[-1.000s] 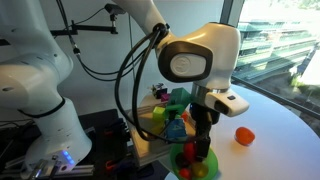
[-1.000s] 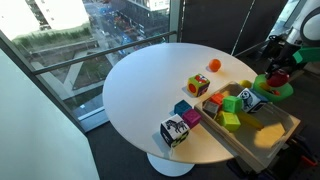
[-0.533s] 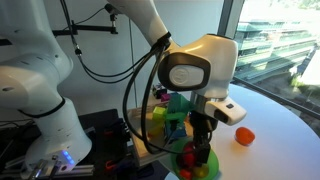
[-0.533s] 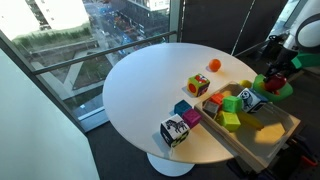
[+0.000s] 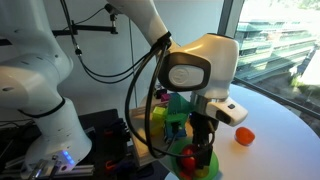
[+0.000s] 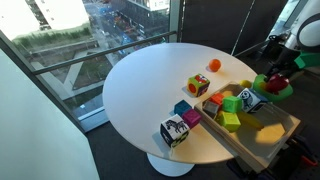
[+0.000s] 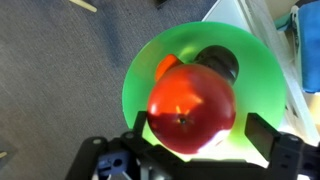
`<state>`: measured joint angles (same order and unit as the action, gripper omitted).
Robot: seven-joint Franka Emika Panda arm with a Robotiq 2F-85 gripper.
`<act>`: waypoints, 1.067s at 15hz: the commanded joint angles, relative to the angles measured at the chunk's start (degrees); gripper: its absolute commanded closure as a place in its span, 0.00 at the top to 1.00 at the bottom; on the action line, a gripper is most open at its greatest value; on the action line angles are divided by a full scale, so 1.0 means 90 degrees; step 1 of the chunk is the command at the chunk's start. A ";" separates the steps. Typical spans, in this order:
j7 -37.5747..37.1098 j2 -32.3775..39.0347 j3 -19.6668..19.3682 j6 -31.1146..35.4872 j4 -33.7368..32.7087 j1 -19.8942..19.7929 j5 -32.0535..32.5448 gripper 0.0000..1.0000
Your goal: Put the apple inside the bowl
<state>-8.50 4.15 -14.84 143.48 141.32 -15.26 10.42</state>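
The claw [image 7: 190, 150] has come lower, releasing the apple [image 7: 191, 107] just above the bowl [image 7: 250, 70]

No lettering, label, brand mark or number can be read in any view.

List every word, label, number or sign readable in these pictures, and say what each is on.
None can be read.
Black-and-white patterned cube: markings too small and blurred to read.
Apple, green bowl, other coloured blocks: no lettering visible.
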 commanded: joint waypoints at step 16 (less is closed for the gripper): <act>0.1668 -0.1326 -0.0038 -0.1424 0.0160 0.0049 -0.0482 1.00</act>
<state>0.60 -3.94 -15.10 133.27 141.34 -15.10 8.18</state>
